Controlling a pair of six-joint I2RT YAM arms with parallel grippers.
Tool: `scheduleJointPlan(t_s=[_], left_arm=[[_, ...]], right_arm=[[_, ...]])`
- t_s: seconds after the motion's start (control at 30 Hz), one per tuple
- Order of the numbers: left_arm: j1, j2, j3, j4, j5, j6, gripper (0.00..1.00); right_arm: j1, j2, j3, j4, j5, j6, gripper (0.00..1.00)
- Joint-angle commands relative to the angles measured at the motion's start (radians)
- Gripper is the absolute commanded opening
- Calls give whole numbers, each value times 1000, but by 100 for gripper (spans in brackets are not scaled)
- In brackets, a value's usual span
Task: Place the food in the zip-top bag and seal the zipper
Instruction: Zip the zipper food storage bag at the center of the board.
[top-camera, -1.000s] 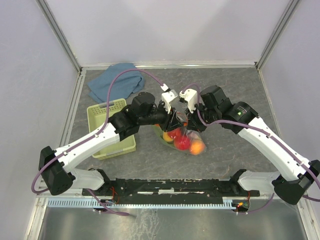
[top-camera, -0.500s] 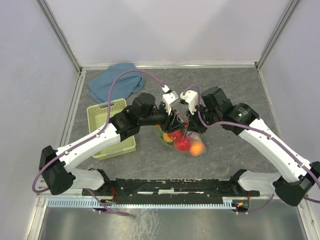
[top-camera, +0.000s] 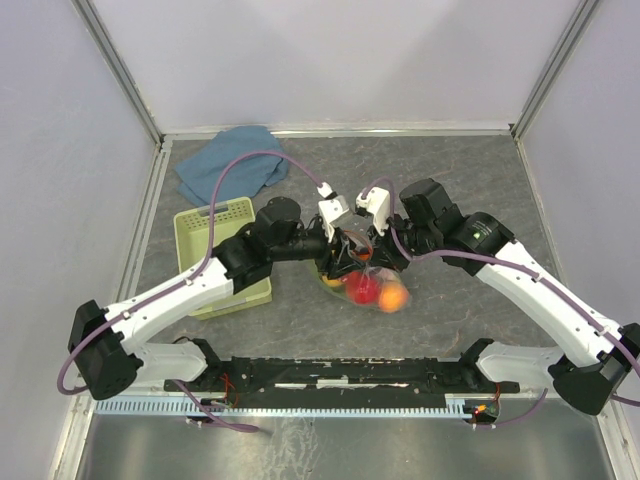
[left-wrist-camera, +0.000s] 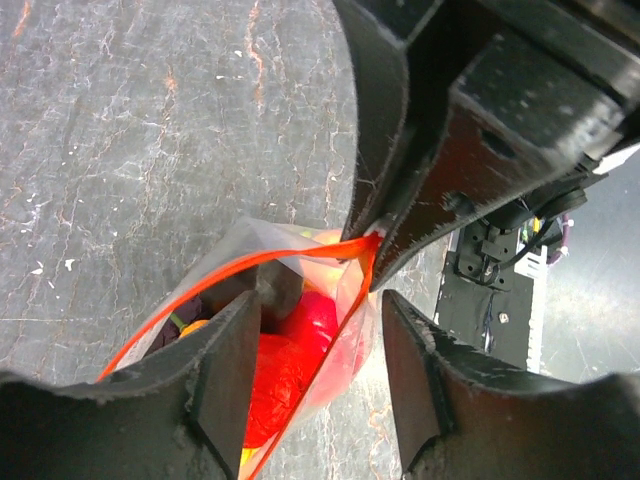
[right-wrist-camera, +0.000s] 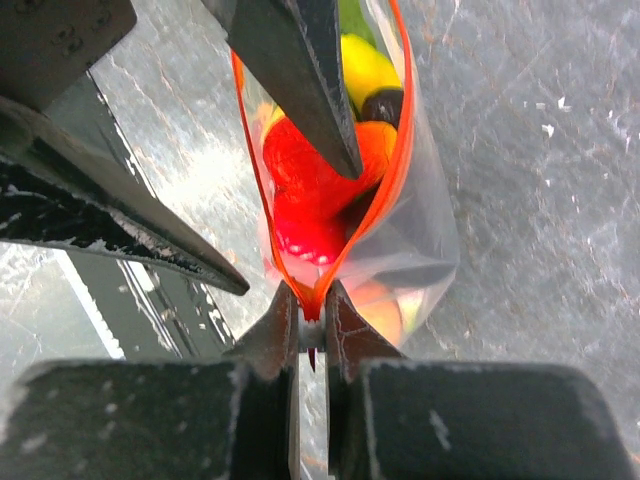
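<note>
The clear zip-top bag (top-camera: 383, 278) hangs between my two grippers at the table's middle, mouth open. Red (top-camera: 364, 288), orange (top-camera: 394, 296) and yellow toy food sit inside it. In the right wrist view, my right gripper (right-wrist-camera: 312, 308) is shut on the end of the red-orange zipper (right-wrist-camera: 396, 170), above the red food (right-wrist-camera: 310, 190) and yellow piece (right-wrist-camera: 365, 62). In the left wrist view, my left gripper (left-wrist-camera: 325, 400) is open. One finger (left-wrist-camera: 225, 385) is inside the bag mouth, the other outside, with one zipper strip (left-wrist-camera: 345, 320) between them. The white slider is hidden.
A pale green basket (top-camera: 213, 217) stands left of the bag, partly under my left arm. A blue cloth (top-camera: 230, 165) lies at the back left. A black rail (top-camera: 340, 375) runs along the near edge. White walls close in the table.
Both grippers and the bag have shifted slightly toward the near edge. The right gripper stays shut on the zipper end.
</note>
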Motion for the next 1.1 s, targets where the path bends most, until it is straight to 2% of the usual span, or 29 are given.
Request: scheduleJointPlan(t_s=[0.0, 0.2, 0.47, 0.7, 0.77, 0.87, 0.97, 1.0, 1.07], left_arm=[[14, -52, -53, 19, 24, 76, 64], [34, -86, -92, 42, 4, 101, 65], [95, -39, -55, 88, 173, 124, 65], [95, 31, -19, 73, 266, 133, 57], [95, 43, -8, 74, 280, 134, 46], [96, 42, -2, 70, 276, 137, 23], [95, 24, -12, 70, 268, 133, 8], [95, 16, -18, 73, 262, 130, 4], [95, 2, -32, 82, 253, 125, 3]], right_arm=[[2, -38, 8, 151, -12, 0, 8], [2, -30, 33, 136, -13, -5, 8], [1, -21, 37, 121, -40, -14, 8], [1, -19, 29, 146, -80, -12, 10], [1, -21, 30, 151, -90, -15, 11], [1, -35, 30, 151, -66, -16, 15], [1, -84, 4, 180, -27, -10, 20], [1, -109, -13, 197, -14, -6, 22], [-1, -163, -56, 243, 15, 5, 28]])
